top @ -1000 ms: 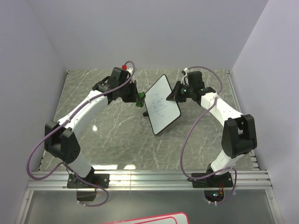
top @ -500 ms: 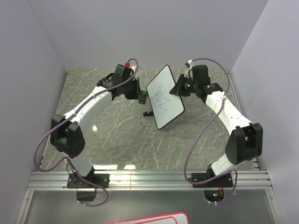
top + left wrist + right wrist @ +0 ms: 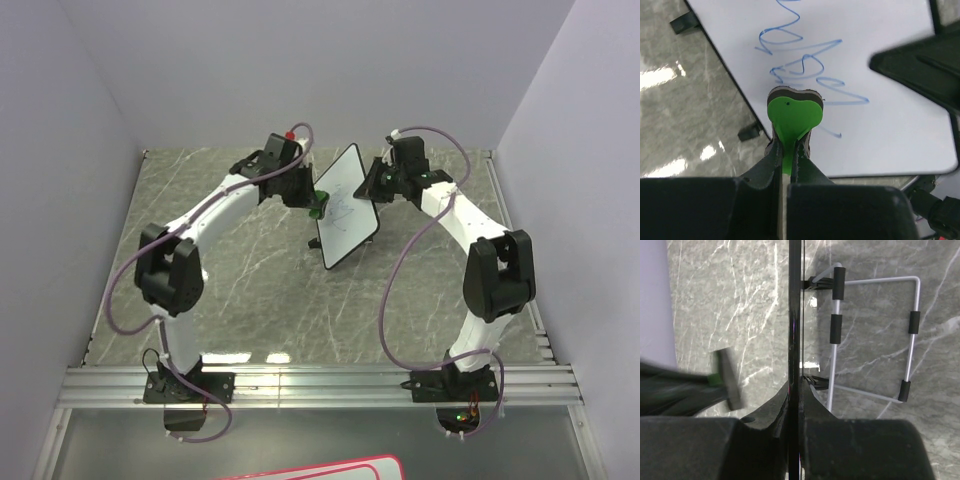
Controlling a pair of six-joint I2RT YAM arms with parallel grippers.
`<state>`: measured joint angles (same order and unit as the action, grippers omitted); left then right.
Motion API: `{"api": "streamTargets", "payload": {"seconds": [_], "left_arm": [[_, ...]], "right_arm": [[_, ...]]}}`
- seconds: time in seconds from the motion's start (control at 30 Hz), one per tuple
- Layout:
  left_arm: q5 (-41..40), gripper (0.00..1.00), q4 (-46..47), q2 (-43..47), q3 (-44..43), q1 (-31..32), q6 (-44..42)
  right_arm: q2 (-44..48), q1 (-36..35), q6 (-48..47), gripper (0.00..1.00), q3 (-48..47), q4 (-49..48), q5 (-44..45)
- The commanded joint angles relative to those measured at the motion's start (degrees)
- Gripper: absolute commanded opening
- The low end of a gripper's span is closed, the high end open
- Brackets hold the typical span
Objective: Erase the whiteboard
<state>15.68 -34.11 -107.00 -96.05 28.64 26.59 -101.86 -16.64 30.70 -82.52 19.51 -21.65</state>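
Whiteboard (image 3: 347, 205) stands tilted on edge over the far middle of the grey marble table (image 3: 230, 290), between my 2 grippers. My right gripper (image 3: 372, 190) is clamped on its right rim. From that wrist the board shows edge-on, a thin black line running down between my closed jaws. A bent wire stand (image 3: 912, 322) with black sleeves juts from its back. My left gripper (image 3: 306, 197) is pinched tight on the stem of a green eraser (image 3: 794, 112), whose heart-shaped head has a dark felt layer under it. The head sits over the lower part of the blue scribbles (image 3: 805, 65), and it seems to press on the white face, though I cannot tell for sure. The writing above and to the right of the head is unerased. 2 small black tabs (image 3: 749, 133) stick out from the board's left edge.
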Motion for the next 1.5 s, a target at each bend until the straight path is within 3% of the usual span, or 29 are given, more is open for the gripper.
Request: {"api": "streamTargets", "payload": {"seconds": [0.0,0.23,0.47,0.6,0.77,1.03,1.3,1.47], "left_arm": [[1.89,0.00,2.02,-4.79,-4.23,0.62,-1.19],[7.34,0.00,5.80,-12.69,-10.63,1.33,2.32],[14.54,0.00,12.92,-15.34,-11.52,1.50,5.40],[13.50,0.00,10.73,-19.90,-17.48,0.63,5.23],[12.88,0.00,10.91,-23.07,-18.99,-3.58,6.98],[13.31,0.00,3.80,-30.98,-24.44,-4.39,4.70],[18.33,0.00,3.52,-24.41,-22.95,1.23,-0.66],[20.26,0.00,5.53,-22.73,-24.19,1.15,0.48]], "right_arm": [[0.09,-1.11,1.29,0.00,-4.05,-3.43,-0.15],[-0.79,-1.64,2.17,0.00,-2.65,-2.81,-1.11],[-2.55,-2.78,2.17,0.00,-1.85,-2.37,-2.70],[-2.99,-3.92,1.91,0.00,-1.85,-2.02,-3.75],[-3.16,-4.45,1.65,0.00,-2.20,-1.40,-4.80],[-2.73,-5.33,1.56,0.00,-0.98,-1.31,-6.47],[-4.13,-5.85,2.26,0.00,-2.03,-1.67,-7.27],[-4.83,-6.73,2.17,0.00,-2.21,-1.84,-7.62]]}}
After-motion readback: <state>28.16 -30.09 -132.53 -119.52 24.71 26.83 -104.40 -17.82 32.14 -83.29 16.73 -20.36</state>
